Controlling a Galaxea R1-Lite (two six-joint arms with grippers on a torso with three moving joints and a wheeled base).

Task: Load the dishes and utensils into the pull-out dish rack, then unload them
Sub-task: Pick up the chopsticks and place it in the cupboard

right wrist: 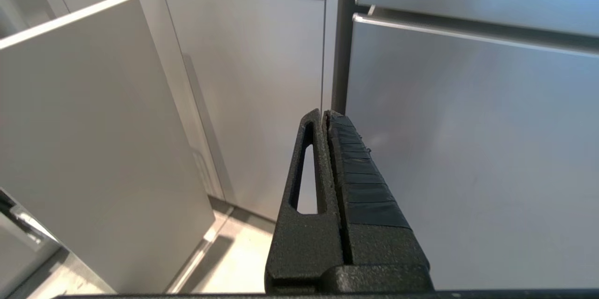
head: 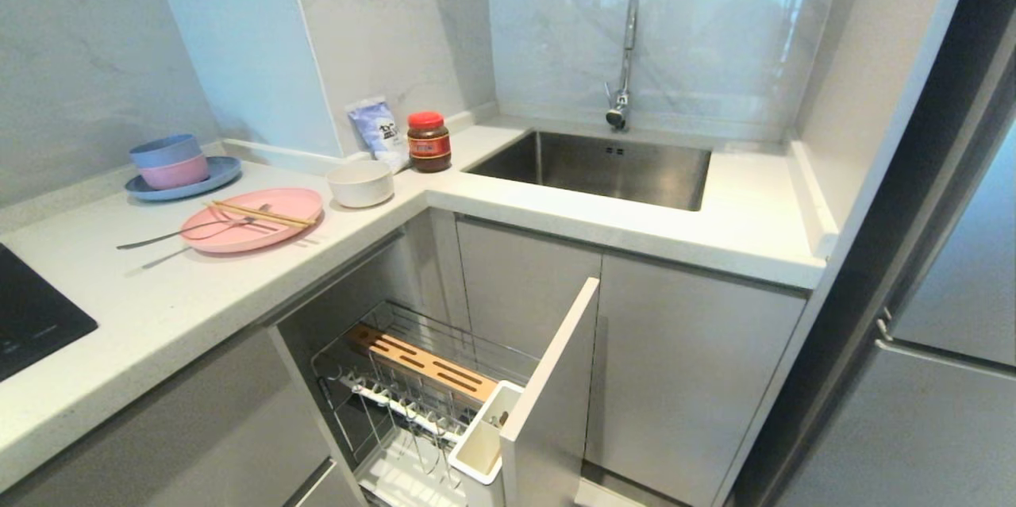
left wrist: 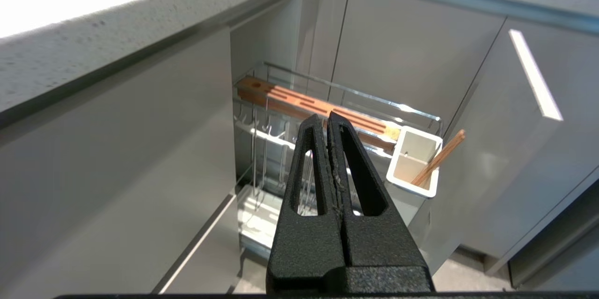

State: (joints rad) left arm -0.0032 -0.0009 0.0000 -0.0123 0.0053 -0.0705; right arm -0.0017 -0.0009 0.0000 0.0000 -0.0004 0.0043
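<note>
On the counter in the head view, the pink plate (head: 251, 219) carries the chopsticks (head: 262, 214). The metal fork lies over its left rim. Just right of it stands the white bowl (head: 360, 182). Below the counter the dish rack (head: 373, 368) is pulled out, with its wooden strip (head: 421, 362), white cutlery tray (head: 486, 435) and grey front panel (head: 548, 388). Neither arm shows in the head view. My left gripper (left wrist: 326, 119) is shut and empty, low before the rack (left wrist: 327, 93); thin brown sticks (left wrist: 440, 156) lean in the tray (left wrist: 414, 163). The right gripper (right wrist: 326, 113) is shut and empty, facing cabinet doors.
A blue plate with stacked blue and pink bowls (head: 171, 166) sits at the counter's back left. A red-lidded jar (head: 429, 142) and a pouch (head: 377, 132) stand by the steel sink (head: 603, 166). A black hob (head: 32, 316) is at the left. A fridge door (right wrist: 468, 149) stands right of the cabinets.
</note>
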